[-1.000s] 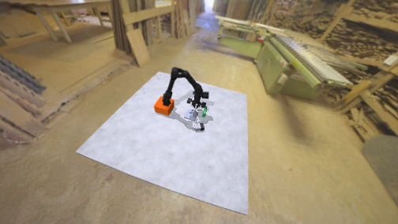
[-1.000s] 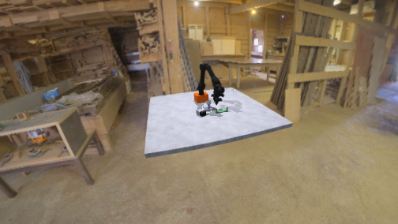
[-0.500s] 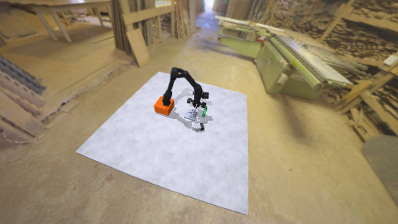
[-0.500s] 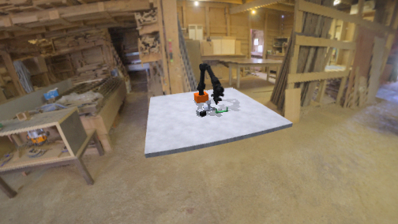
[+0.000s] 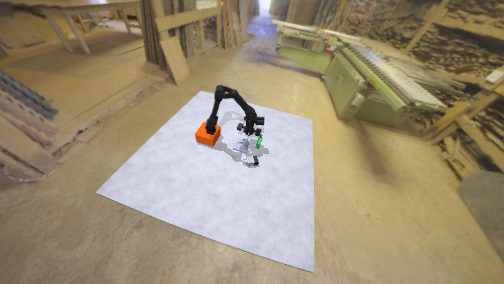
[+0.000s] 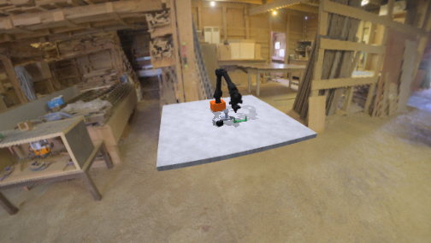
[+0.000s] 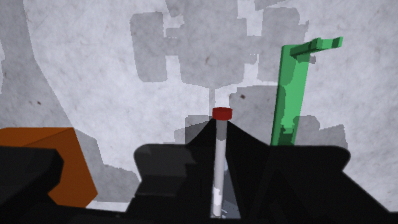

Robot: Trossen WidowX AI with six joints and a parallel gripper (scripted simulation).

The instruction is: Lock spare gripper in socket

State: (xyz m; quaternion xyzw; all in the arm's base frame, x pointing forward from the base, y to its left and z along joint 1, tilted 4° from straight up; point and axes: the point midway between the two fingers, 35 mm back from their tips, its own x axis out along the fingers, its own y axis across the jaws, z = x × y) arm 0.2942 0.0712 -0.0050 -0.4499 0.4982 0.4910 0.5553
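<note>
My gripper is shut on the lock pin, a pale grey rod with a red head that shows just beyond the fingertips in the wrist view. The pin's lower end is at the bottom edge of that view, and I cannot tell whether it is clear of the socket. The pale blue-grey mount stands below the gripper, largely hidden by the fingers in the wrist view. The spare gripper, a small dark piece, lies beside the mount; its spigot is too small to make out.
A green bracket-like piece is close beside the mount, right of my fingers in the wrist view. The orange base block carries the arm. All stand on a pale square slab.
</note>
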